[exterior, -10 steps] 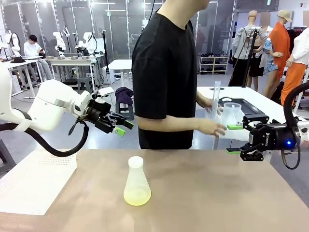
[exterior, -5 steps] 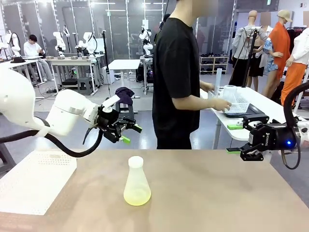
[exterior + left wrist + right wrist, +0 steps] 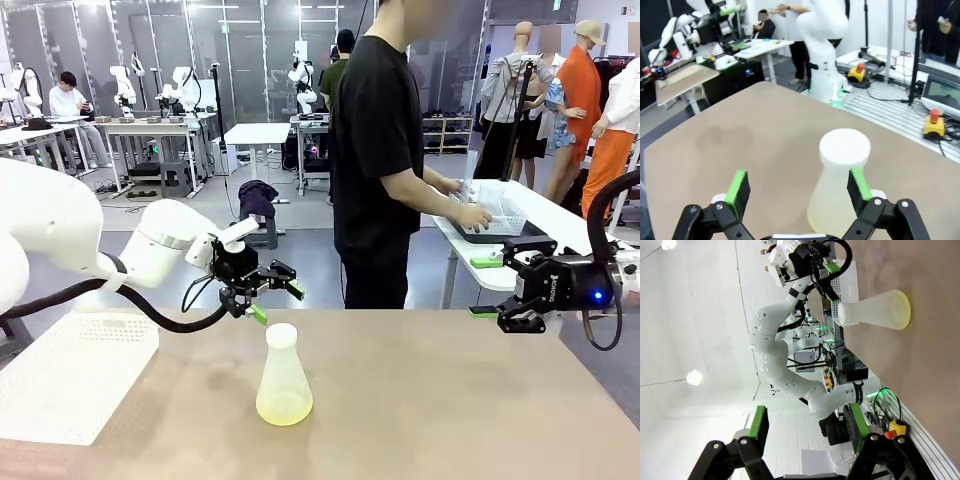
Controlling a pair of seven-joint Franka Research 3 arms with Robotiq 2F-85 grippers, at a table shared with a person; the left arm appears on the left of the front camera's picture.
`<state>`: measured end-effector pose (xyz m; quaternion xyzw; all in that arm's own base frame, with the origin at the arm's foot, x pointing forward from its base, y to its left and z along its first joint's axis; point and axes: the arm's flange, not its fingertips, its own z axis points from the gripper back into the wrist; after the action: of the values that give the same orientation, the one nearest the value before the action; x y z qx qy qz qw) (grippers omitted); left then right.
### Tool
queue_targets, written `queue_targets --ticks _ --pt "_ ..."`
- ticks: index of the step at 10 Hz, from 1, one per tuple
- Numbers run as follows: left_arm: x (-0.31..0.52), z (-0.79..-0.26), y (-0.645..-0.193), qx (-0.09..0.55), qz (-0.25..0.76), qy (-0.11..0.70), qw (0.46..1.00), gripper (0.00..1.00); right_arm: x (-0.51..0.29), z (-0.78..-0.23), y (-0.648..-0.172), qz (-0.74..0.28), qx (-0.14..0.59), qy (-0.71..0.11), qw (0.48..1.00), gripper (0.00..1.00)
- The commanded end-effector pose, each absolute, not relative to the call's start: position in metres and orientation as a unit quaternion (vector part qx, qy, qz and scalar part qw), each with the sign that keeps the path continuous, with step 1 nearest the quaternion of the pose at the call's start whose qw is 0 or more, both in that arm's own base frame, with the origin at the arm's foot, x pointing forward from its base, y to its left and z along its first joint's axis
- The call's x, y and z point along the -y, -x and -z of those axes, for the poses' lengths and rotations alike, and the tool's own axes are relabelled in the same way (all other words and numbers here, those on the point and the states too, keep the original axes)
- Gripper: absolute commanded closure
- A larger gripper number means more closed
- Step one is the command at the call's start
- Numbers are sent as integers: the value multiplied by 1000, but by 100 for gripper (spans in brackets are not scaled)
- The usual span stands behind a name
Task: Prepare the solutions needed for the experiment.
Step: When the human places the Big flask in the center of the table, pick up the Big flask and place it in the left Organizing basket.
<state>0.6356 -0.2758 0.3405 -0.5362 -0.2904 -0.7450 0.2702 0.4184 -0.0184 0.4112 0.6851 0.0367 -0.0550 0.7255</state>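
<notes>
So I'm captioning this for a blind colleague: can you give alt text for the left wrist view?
The left gripper, open, hovers above a whitish conical flask standing upright on a brown table, its neck beside the right-hand green pad. Pale yellow-green liquid shows at the flask's base.

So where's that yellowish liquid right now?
In the front view the solutions sit at the bottom of the flask, standing upright on the table left of the middle, just below the left hand.
</notes>
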Motion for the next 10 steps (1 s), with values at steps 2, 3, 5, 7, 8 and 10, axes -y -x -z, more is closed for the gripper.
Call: queue_targets --ticks 2,3,5,7,8,10 --pt "276 -340 -636 290 745 536 270 0 18 -413 -418 51 -39 -686 725 20" --pt "276 -340 -636 290 745 536 270 0 18 -413 -418 51 -39 -686 725 20" --pt "276 -340 -636 290 745 536 270 0 18 -413 -418 51 -39 -686 725 20" --pt "277 -326 -643 289 735 561 248 0 18 -413 -418 51 -39 -686 725 20" --pt "276 -319 -644 280 734 573 232 0 18 -413 -418 51 -39 -686 725 20" --pt "274 -311 -646 268 731 593 206 0 18 -413 -418 51 -39 -686 725 20"
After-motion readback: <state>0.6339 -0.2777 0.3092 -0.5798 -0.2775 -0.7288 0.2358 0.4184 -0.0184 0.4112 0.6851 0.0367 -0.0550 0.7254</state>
